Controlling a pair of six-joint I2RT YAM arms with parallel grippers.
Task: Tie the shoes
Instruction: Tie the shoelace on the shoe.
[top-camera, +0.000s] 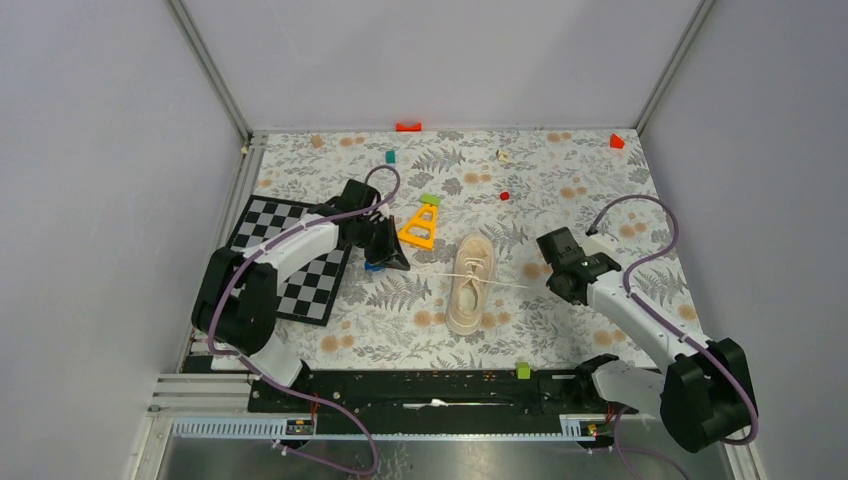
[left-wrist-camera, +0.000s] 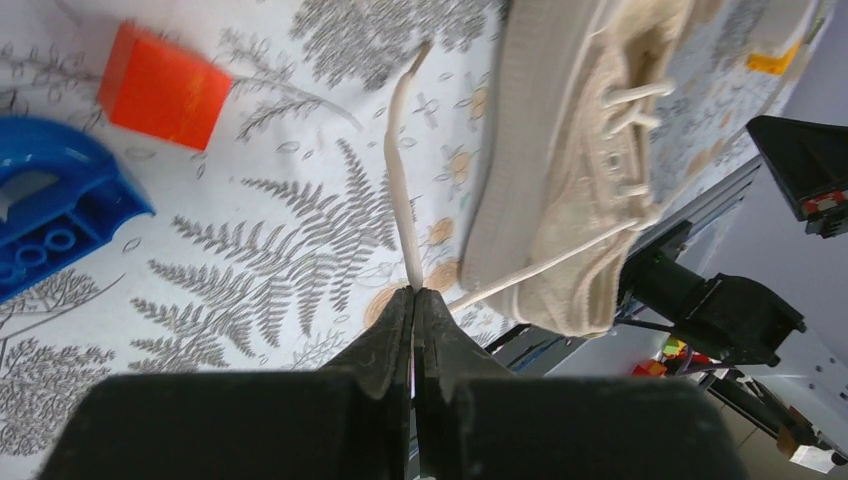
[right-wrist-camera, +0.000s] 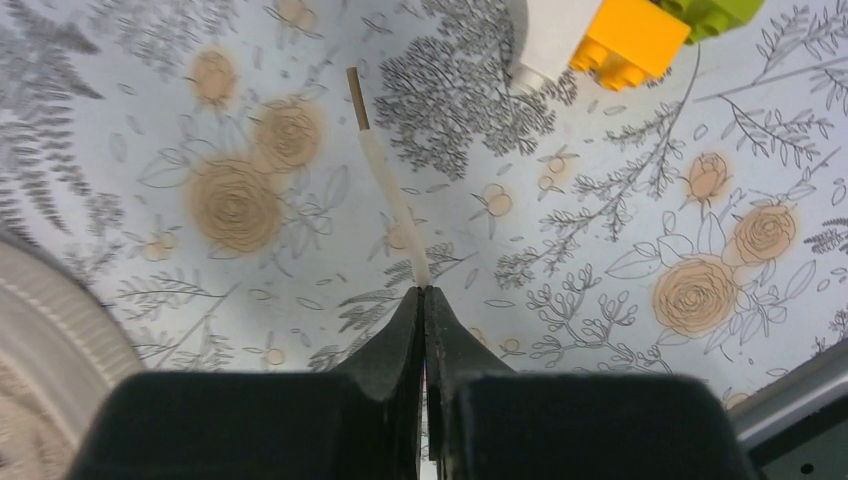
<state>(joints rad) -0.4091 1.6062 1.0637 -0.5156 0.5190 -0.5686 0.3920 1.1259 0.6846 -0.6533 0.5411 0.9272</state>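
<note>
A cream-beige sneaker lies on the floral mat between the two arms, toe toward the far edge. Its pale laces run out to both sides. My left gripper sits just left of the shoe, shut on the left lace a short way from its end. In the left wrist view the shoe lies to the right of the fingertips. My right gripper is right of the shoe, shut on the right lace, whose brown tip sticks out past the fingers. The shoe's sole shows at the lower left of the right wrist view.
A checkerboard lies under the left arm. An orange triangular piece with a green block on top stands behind the shoe. A blue piece and a red block lie near the left gripper. Small blocks dot the far mat.
</note>
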